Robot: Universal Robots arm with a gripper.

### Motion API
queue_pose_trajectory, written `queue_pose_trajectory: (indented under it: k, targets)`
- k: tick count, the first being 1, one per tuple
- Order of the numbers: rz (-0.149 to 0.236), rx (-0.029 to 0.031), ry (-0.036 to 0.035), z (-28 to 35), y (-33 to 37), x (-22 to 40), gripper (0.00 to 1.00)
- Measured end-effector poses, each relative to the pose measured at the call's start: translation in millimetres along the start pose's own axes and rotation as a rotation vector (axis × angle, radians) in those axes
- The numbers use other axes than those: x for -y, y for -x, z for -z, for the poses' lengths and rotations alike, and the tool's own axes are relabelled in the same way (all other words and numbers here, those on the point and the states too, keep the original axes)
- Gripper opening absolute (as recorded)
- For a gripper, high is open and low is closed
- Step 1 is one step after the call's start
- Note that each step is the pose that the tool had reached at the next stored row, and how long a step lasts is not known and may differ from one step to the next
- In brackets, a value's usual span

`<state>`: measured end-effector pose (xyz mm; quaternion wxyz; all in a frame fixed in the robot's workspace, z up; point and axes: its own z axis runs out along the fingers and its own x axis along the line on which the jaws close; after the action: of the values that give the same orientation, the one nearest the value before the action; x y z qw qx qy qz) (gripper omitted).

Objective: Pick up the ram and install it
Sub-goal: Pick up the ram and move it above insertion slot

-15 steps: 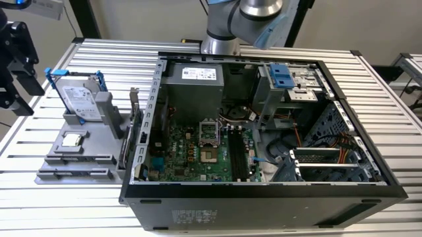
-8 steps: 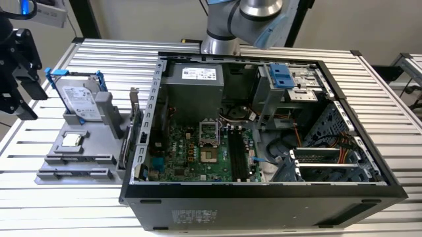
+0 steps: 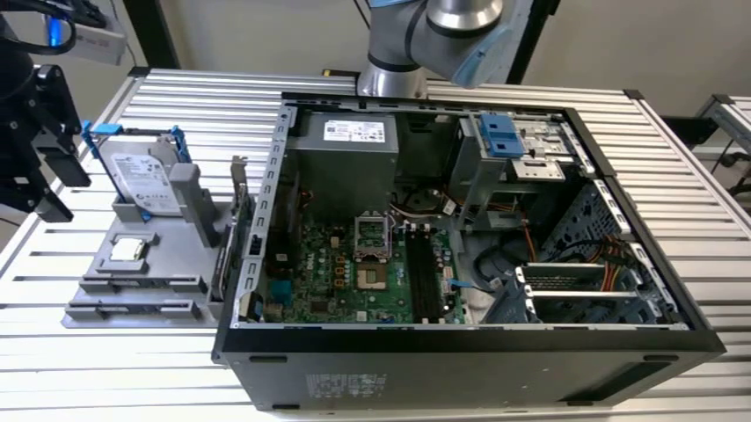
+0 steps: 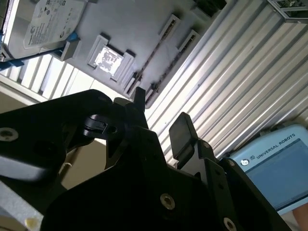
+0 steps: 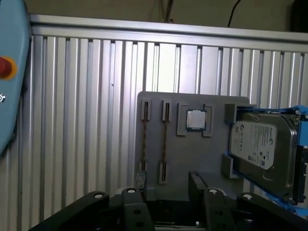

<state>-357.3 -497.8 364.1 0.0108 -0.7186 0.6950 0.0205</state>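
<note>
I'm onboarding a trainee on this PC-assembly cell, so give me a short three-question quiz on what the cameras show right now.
1. True or false: the black gripper has its jaws shut on a thin dark ram stick.
2. On the grey holder tray, what sits between that ram stick and the silver hard drive with blue brackets? A) square silver processor chip B) fan C) screwdriver
3. Fill in: in the exterior view, the tray stands on the open black computer case's ___ side.
Key: 1 false, the jaws are open and empty; 2 A; 3 the exterior view's left.
</note>
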Motion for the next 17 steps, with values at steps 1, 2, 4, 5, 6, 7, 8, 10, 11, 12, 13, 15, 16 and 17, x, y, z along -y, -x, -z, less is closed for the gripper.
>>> queue_pose_trajectory:
  k: [1, 2, 4, 5, 6, 7, 8, 10, 11, 12, 13, 15, 16, 17]
  targets:
    - [0.0, -0.0001, 0.0, -1.7, -0.1, 0.1, 1.0]
    - [0.0, -0.0002, -0.0001, -3.3, -0.2, 0.1, 1.0]
    - [0.0, -0.0006, 0.0, -6.8, -0.3, 0.1, 1.0]
    - [0.0, -0.0008, 0.0, -8.6, -0.4, 0.2, 1.0]
    - [0.0, -0.0009, -0.0001, -10.5, -0.5, 0.2, 1.0]
    - [0.0, -0.0012, 0.0001, -12.3, -0.5, 0.2, 1.0]
    - [0.0, -0.0013, 0.0001, -14.1, -0.6, 0.2, 1.0]
    - [0.0, -0.0016, 0.0, -17.7, -0.8, 0.3, 1.0]
    - [0.0, -0.0018, 0.0, -19.5, -0.9, 0.3, 1.0]
    - [0.0, -0.002, 0.0001, -21.4, -1.0, 0.3, 1.0]
    - [0.0, -0.0022, 0.0001, -23.2, -1.0, 0.4, 1.0]
    - [0.0, -0.0024, 0.0001, -26.8, -1.2, 0.4, 1.0]
    - [0.0, -0.0026, 0.0001, -28.6, -1.2, 0.4, 1.0]
    - [0.0, -0.0029, 0.0001, -30.4, -1.3, 0.5, 1.0]
